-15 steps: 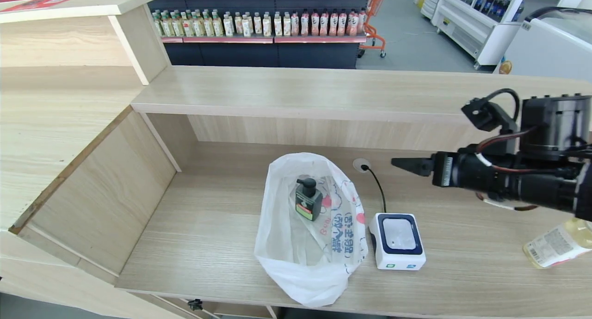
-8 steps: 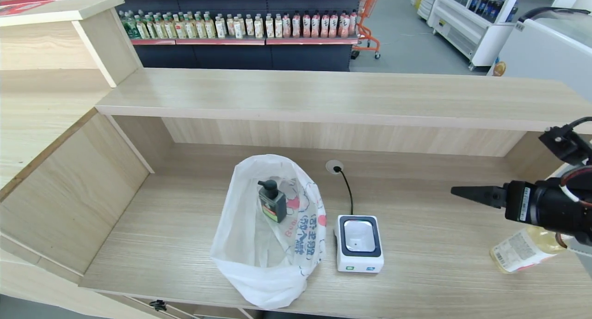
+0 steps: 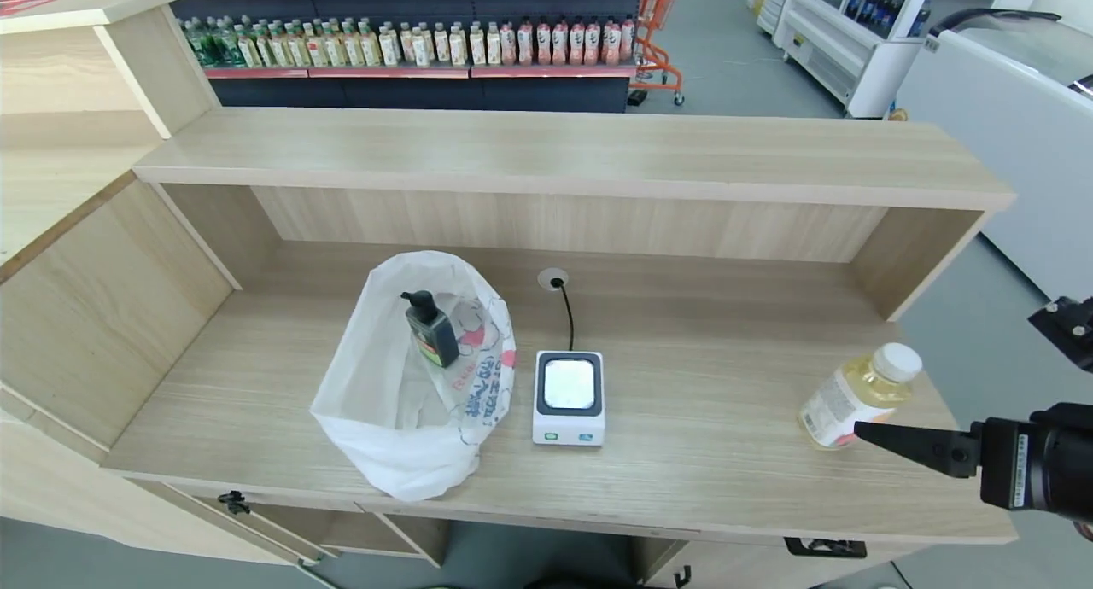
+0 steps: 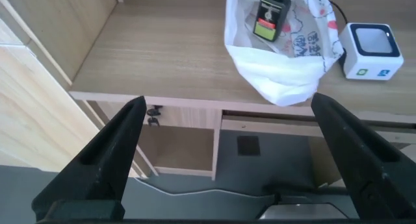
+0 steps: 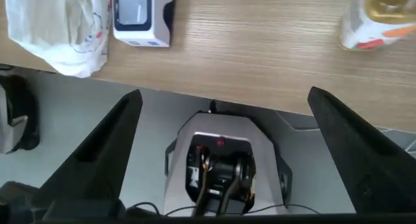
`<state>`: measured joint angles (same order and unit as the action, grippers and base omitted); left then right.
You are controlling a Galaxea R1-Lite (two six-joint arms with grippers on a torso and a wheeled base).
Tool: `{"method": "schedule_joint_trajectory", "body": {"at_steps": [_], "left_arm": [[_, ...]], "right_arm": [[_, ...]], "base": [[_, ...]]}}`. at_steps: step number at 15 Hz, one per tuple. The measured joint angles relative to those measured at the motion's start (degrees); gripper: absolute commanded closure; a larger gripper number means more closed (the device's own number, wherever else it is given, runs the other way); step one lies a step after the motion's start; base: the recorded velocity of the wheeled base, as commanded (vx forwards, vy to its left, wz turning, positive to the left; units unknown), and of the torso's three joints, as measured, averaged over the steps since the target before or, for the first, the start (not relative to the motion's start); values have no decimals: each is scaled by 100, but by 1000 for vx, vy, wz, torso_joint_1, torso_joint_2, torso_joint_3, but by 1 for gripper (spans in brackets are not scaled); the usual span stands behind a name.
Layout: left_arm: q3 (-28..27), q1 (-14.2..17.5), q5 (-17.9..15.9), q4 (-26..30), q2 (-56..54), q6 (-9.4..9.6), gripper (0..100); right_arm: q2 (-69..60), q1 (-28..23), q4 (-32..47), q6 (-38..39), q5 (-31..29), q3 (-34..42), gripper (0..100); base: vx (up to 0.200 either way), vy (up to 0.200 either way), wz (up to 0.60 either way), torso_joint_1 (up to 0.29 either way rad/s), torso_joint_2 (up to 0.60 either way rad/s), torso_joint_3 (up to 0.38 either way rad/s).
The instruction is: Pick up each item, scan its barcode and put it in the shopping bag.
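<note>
Holding right gripper spread wide, empty, near yellowish bottle sitting white-capped, pale label too small to read, at counter's right end. Holding left gripper likewise spread. Showing dark pump bottle inside shopping bag, blue-and-red printed, beside scanner.

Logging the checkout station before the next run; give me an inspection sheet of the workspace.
Surface: light wooden counter.
Job's things: open shopping bag holding a dark pump bottle; scanner beside it; yellow bottle near the counter's right end.
Clutter: nothing seen.
End effectors: left end effector open, before the counter's front; right end effector open, short of the yellow bottle.
Cables: scanner cable runs to a counter grommet.
Surroundings: shelves of bottles, freezers.
</note>
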<state>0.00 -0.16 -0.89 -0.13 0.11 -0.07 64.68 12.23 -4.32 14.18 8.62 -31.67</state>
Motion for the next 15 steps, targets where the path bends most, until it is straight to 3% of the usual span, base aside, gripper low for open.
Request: {"method": "schedule_joint_trajectory", "body": {"at_steps": [4,7,10,15], "left_arm": [[0,-2,-6,-2,0,10,0],[0,6,-11,-2,0,7,0],[0,-11,-4,0,-1,18,0],[0,-6,-6,0,0,10,0]], "right_arm": [[155,-516,-11,-472,-315,39,0],[354,-738,-59,-479,321,-121,0],[546,-791,-59,-580,556,-300,0],[896,-842,-55,-1145,550,-85,0]], "base": [[0,-200,0,-1,-5,8],[0,0,0,0,0,0],[0,-200,0,5,1,4],[0,0,0,0,0,0]]}}
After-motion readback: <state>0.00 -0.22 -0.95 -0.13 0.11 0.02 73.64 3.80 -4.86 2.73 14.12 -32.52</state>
